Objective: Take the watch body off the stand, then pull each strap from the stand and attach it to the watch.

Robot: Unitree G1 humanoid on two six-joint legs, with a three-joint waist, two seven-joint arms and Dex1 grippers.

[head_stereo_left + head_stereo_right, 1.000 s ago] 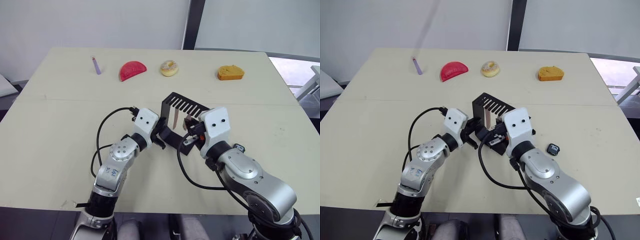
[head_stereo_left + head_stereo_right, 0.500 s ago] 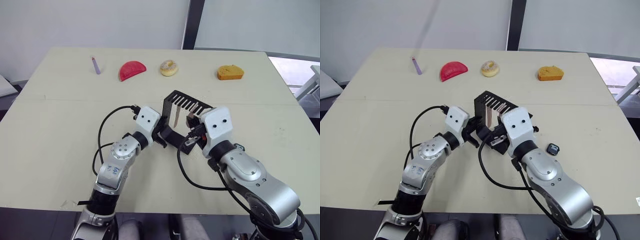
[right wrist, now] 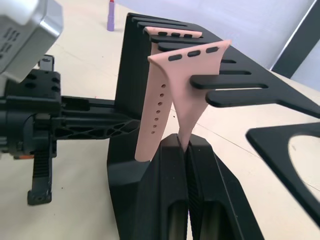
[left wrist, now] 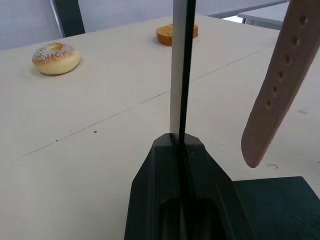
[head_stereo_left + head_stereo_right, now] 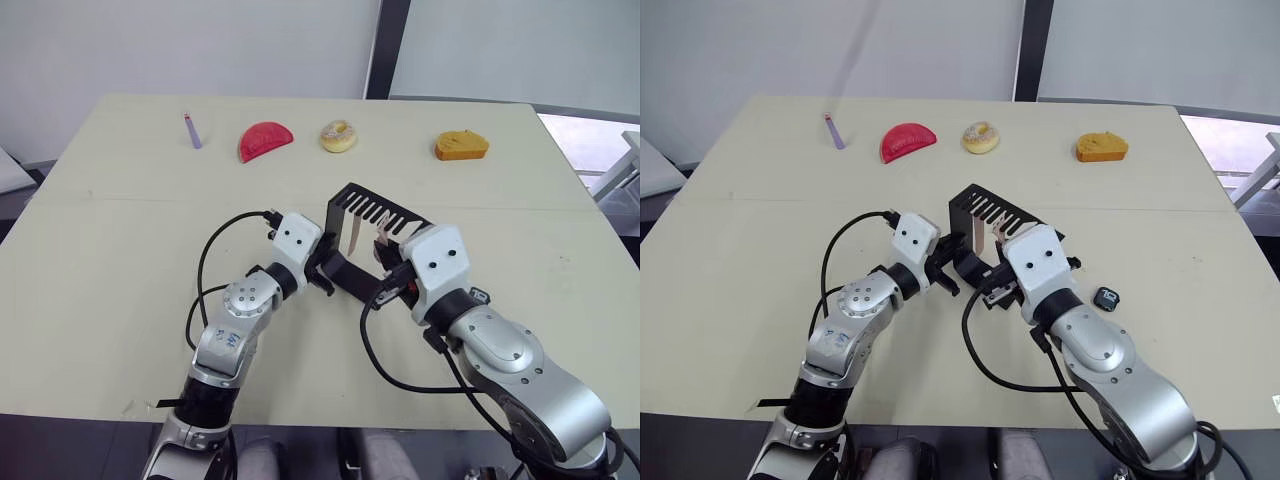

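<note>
The black stand point(image 5: 375, 208) sits at mid-table. My left gripper point(image 4: 179, 140) is shut on the thin edge of its upright point(image 4: 181, 65), as also seen from the head point(image 5: 325, 272). Two pale pink straps hang from the comb-slotted top arm. The one with holes point(image 3: 154, 112) hangs free. My right gripper point(image 3: 186, 145) is shut on the lower end of the other strap point(image 3: 195, 85), whose top is still in the slots. The watch body point(image 5: 1106, 297) lies on the table to the right of my right wrist.
Along the far side of the table lie a purple stick point(image 5: 192, 130), a red half-round piece point(image 5: 265, 140), a doughnut point(image 5: 338, 135) and an orange piece point(image 5: 461, 146). A seam crosses the tabletop point(image 5: 120, 260) behind the stand.
My right gripper has drawn back a little toward me and to the right, with the strap in it, and the strap now slants. My left gripper has kept its hold on the stand.
</note>
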